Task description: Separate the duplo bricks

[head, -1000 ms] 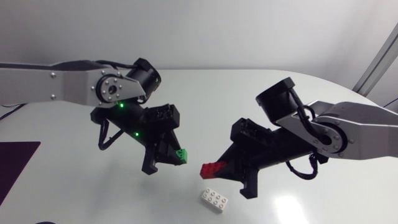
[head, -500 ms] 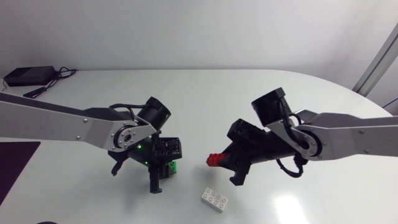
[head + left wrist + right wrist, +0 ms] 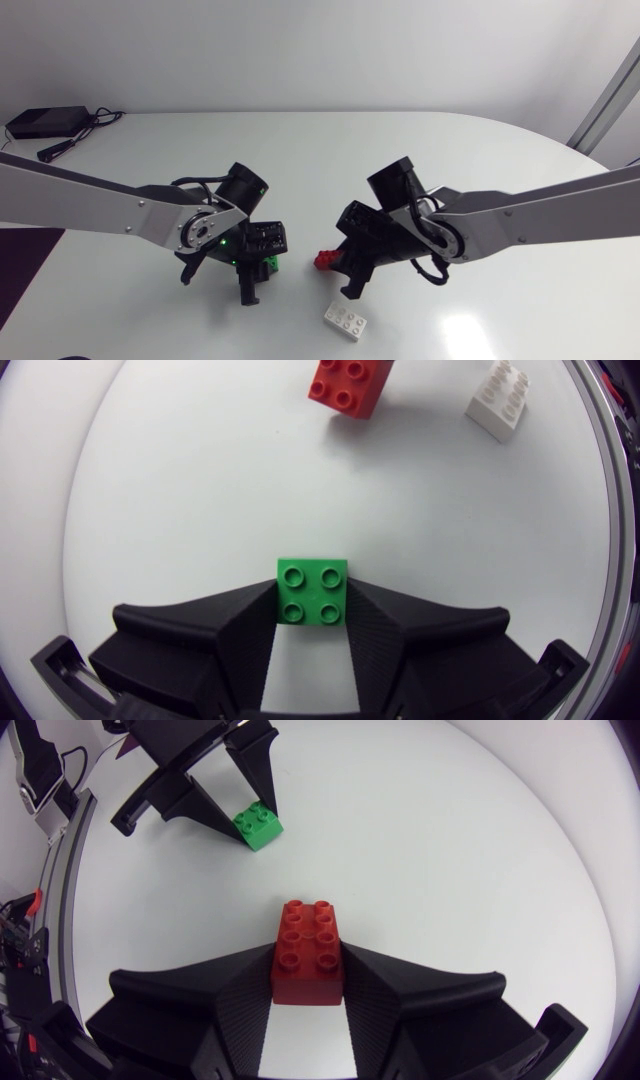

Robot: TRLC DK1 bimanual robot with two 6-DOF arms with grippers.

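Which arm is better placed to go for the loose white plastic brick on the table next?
Probably right. The right gripper, shut on the red rectangular plastic brick, sits nearer the white rectangular plastic brick than the left gripper, shut on the green square plastic brick. It must release first.

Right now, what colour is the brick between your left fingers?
Green: a square four-stud brick, clearest in the left wrist view.

open gap between green brick (image 3: 270, 266) and red brick (image 3: 324, 260), white brick (image 3: 344, 321) nearby
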